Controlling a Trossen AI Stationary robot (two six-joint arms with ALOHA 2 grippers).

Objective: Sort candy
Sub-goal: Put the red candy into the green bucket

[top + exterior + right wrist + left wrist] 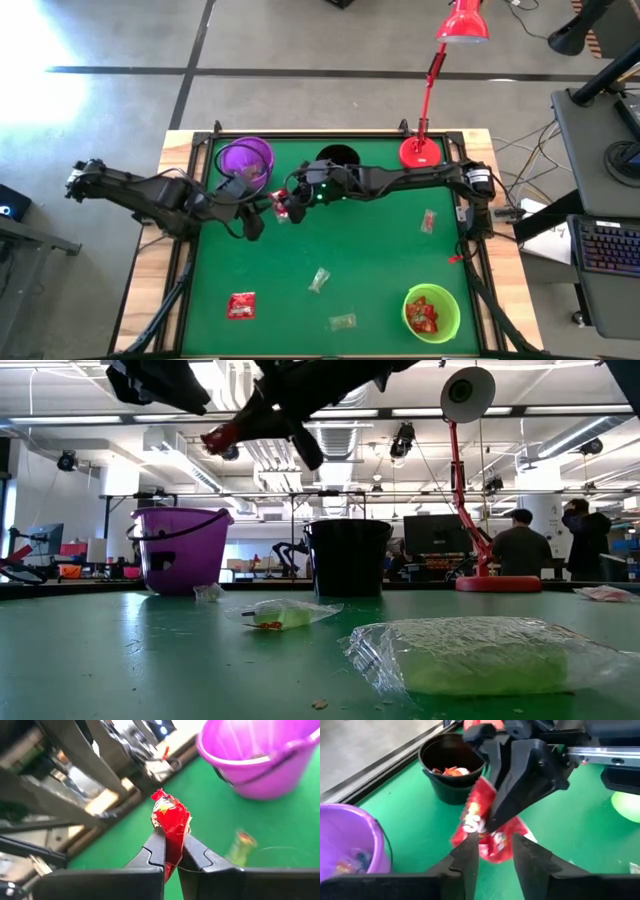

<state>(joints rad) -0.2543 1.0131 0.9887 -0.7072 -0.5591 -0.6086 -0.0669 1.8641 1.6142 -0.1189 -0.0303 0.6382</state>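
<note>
We see both arms meeting above the far-left part of the green tabletop (pixel 380 270), between the purple cup (pixel 246 158) and the black cup (pixel 337 160). The right tool (pixel 172 847) is clenched on a red sweet (pixel 170 822) with white marks, held well above the tabletop. The left tool (pixel 492 851) faces it with its fingers (pixel 468 851) parted and clear of the same sweet, a gap between their tips and the wrapper.

The black cup holds a few orange-red and pale sweets (pixel 451 770). The purple cup has some wrappers (pixel 350 862) at its bottom. At the near right stands a green cup (pixel 432 312) with red sweets (pixel 423 313) inside.

Loose on the tabletop lie a red sweet (pixel 241 305) near the left, a clear one (pixel 319 279) about the middle, a pale green one (pixel 343 322) near the front, and a small one (pixel 428 221) on the right. A red lamp (pixel 423 150) stands at the far edge, right of the black cup. In the low view, two people (pixel 520 545) stand in the room beyond.
</note>
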